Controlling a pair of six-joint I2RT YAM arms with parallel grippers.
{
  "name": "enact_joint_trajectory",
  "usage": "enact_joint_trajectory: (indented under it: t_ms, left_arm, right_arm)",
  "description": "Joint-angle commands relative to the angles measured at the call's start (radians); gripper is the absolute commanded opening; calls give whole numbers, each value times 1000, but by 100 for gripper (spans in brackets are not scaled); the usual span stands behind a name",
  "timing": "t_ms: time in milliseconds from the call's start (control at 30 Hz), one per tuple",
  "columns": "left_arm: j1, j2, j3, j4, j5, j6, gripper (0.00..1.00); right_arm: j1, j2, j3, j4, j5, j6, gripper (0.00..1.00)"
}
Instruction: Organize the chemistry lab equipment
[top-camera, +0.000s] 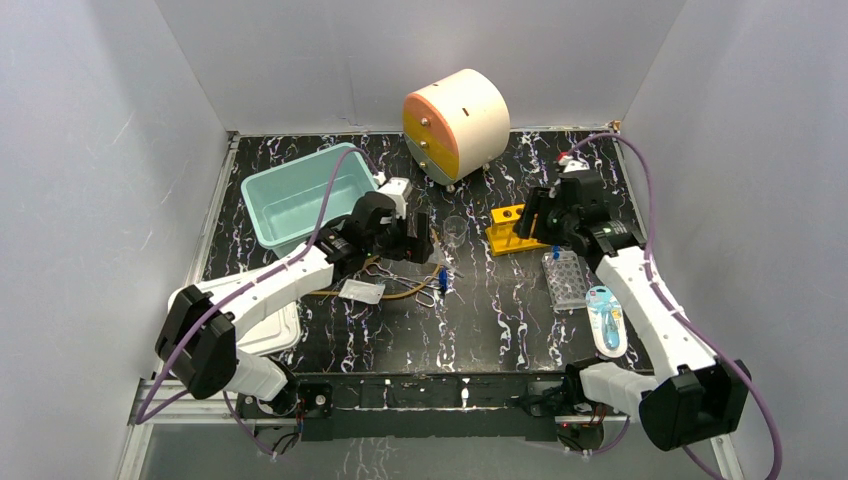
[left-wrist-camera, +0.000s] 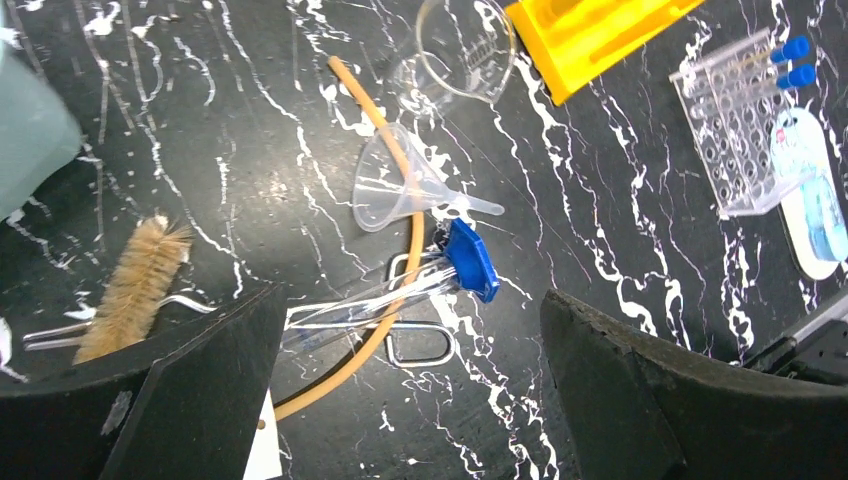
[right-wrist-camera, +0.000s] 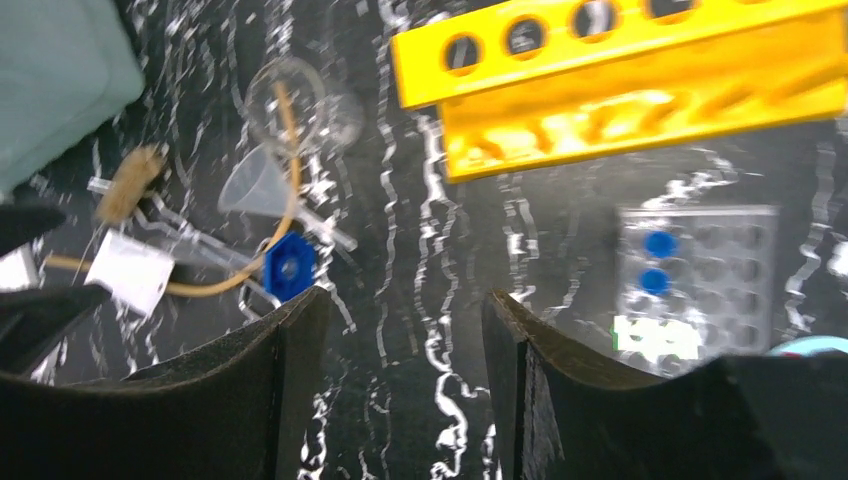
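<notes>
Yellow holed rack (right-wrist-camera: 640, 90) stands unfilled, clear plastic funnel (left-wrist-camera: 395, 190), brown brush (left-wrist-camera: 135, 285), blue-capped tube (left-wrist-camera: 400, 295) and white packet (right-wrist-camera: 128, 270) lie loose together, and your left gripper (left-wrist-camera: 410, 345) and right gripper (right-wrist-camera: 405, 330) both gape empty, so most sorting looks undone.

On the table (top-camera: 480, 330), a basin (top-camera: 300, 200) is set at the rear left and a drawer unit (top-camera: 462, 122) at the rear centre; a holed rack (top-camera: 505, 235) is placed right of centre, with a beaker (top-camera: 455, 230) just to its left; a well plate (top-camera: 565, 282) is laid in front of the rack, and two capped tubes (left-wrist-camera: 795, 60) are held in it; a blister pack (top-camera: 607, 320) is set at its right front; in front of the beaker, a funnel (left-wrist-camera: 395, 190) is laid over a length of tubing (left-wrist-camera: 412, 250); a lone tube (left-wrist-camera: 400, 295) is laid across the forceps (left-wrist-camera: 420, 345) just before the funnel; a brush (left-wrist-camera: 135, 290) is placed to the left, with a packet (top-camera: 361, 291) in front of it.
</notes>
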Motion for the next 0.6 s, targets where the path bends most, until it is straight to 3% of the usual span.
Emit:
enact_joint_trajectory:
  t_ms: [0, 267, 367, 567]
  left_arm:
    - [46, -66, 34, -73, -33, -67, 98]
    - [164, -114, 30, -163, 2, -173, 95]
    - [180, -160, 9, -160, 17, -181, 98]
    - [190, -202, -3, -176, 17, -179, 98]
  right_arm:
    - [150, 70, 61, 34, -16, 54, 66]
    - [419, 310, 156, 45, 213, 148, 63]
    - [440, 379, 187, 27, 275, 208, 64]
    - [440, 505, 278, -13, 338, 272, 75]
